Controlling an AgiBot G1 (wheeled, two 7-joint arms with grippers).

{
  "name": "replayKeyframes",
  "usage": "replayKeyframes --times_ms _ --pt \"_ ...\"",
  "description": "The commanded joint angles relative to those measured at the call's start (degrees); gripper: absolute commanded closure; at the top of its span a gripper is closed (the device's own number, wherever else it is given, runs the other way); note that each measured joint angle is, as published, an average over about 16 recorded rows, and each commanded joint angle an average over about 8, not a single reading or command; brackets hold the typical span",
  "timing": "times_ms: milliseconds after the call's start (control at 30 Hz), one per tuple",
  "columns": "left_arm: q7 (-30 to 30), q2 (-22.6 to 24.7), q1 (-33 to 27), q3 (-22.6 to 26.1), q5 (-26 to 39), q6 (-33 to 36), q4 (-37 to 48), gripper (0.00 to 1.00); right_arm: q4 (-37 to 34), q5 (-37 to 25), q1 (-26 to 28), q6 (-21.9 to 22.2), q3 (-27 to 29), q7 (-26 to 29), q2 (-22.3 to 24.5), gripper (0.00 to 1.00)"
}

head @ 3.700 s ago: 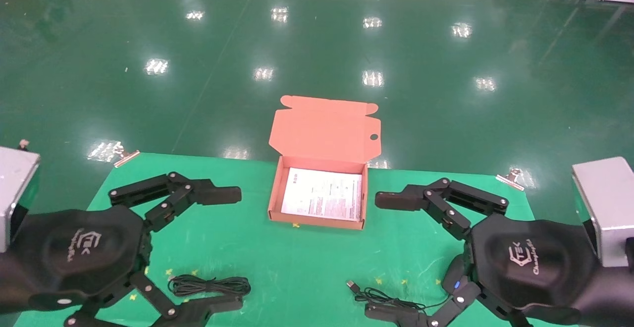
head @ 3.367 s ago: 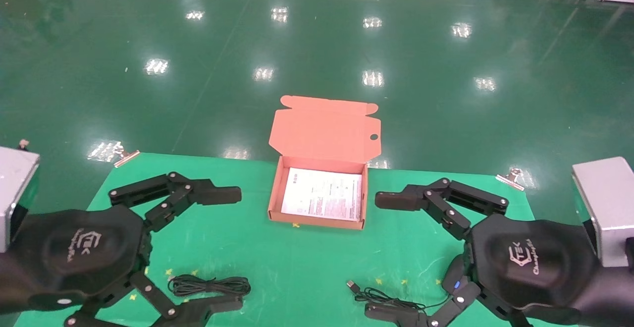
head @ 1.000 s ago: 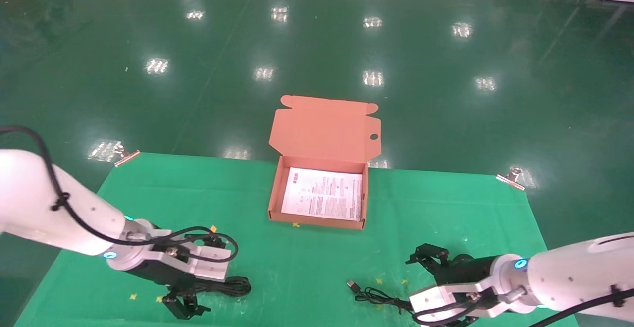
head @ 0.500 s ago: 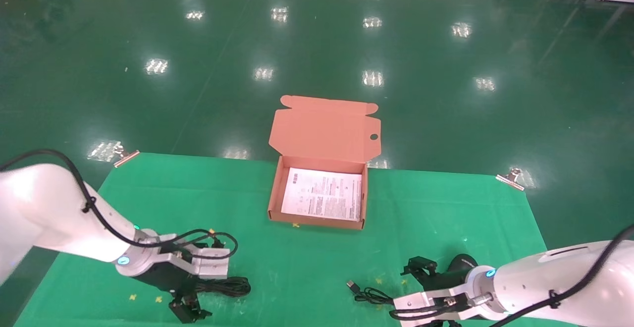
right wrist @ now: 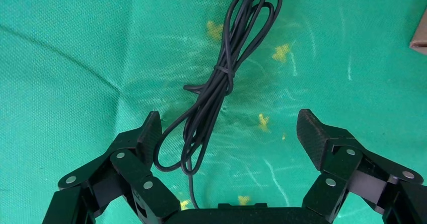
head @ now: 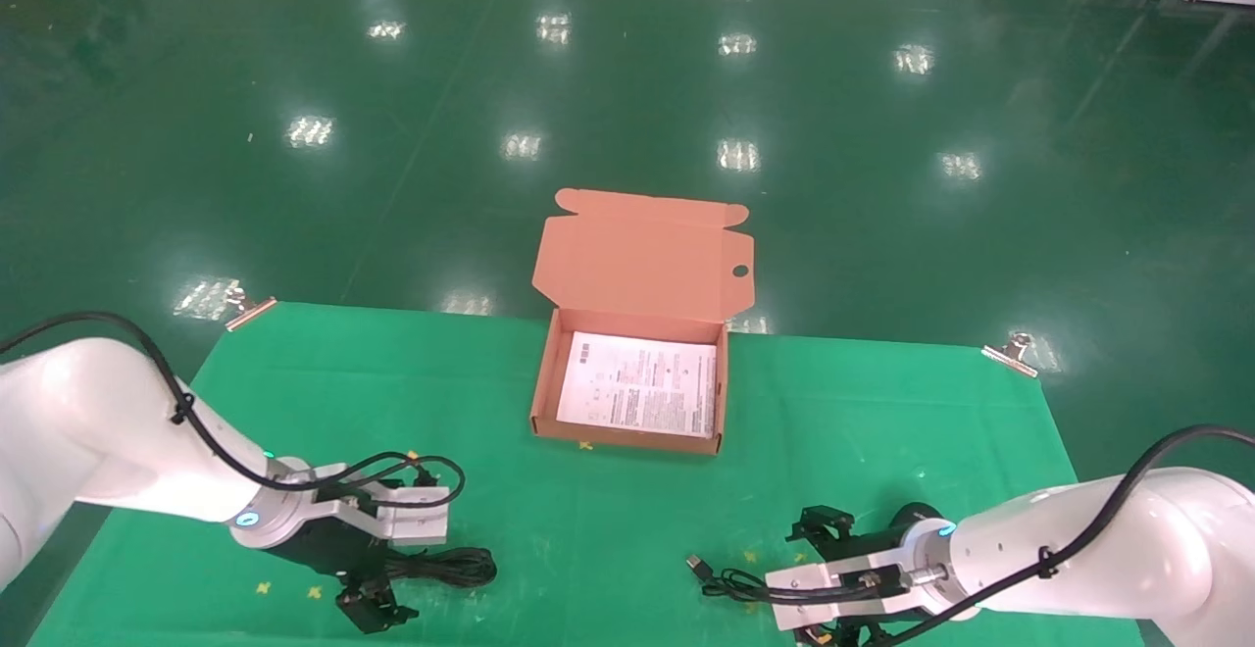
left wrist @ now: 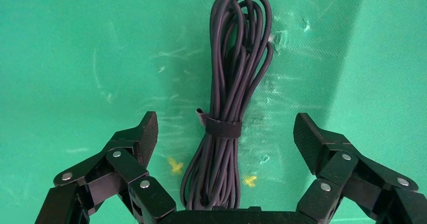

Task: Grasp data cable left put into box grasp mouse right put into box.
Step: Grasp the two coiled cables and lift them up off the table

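The data cable (head: 446, 566), a strapped black bundle, lies on the green mat at the front left. In the left wrist view the data cable (left wrist: 226, 128) lies between the fingers of my open left gripper (left wrist: 226, 131), untouched. In the head view the left gripper (head: 387, 571) is low over its left end. My right gripper (head: 814, 583) is open, low at the front right, over the mouse's thin cord (right wrist: 221, 83), whose USB plug (head: 696, 563) points left. The right gripper (right wrist: 229, 128) holds nothing. The mouse body is partly hidden. The orange-brown box (head: 544, 402) stands open at mid-table with a white leaflet (head: 637, 397) inside.
The box's lid (head: 642, 260) stands up at the far side. Metal clips (head: 250, 312) (head: 1010, 353) hold the mat's far corners. A corner of the box (right wrist: 420, 32) shows in the right wrist view. The mat's front edge is close behind both grippers.
Both arms came down from close to the camera to the mat. In the last second the right gripper slid left along the cord; the left gripper shifted slightly over the cable.
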Motion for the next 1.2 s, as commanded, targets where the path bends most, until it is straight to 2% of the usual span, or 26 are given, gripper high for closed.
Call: replayKeyframes --times_ms 33,1200 --pt "0.25 0.21 0.01 -0.06 -0.06 -0.43 0.7 1.0 -0.69 0.07 0.0 0.28 0.06 -0.01 -0.31 1.0" --pt "-0.39 -0.37 -0.03 0.07 0.05 0.61 -1.26 1.0 1.1 0.0 0.05 -0.45 -0.06 -0.03 0.49 1.0"
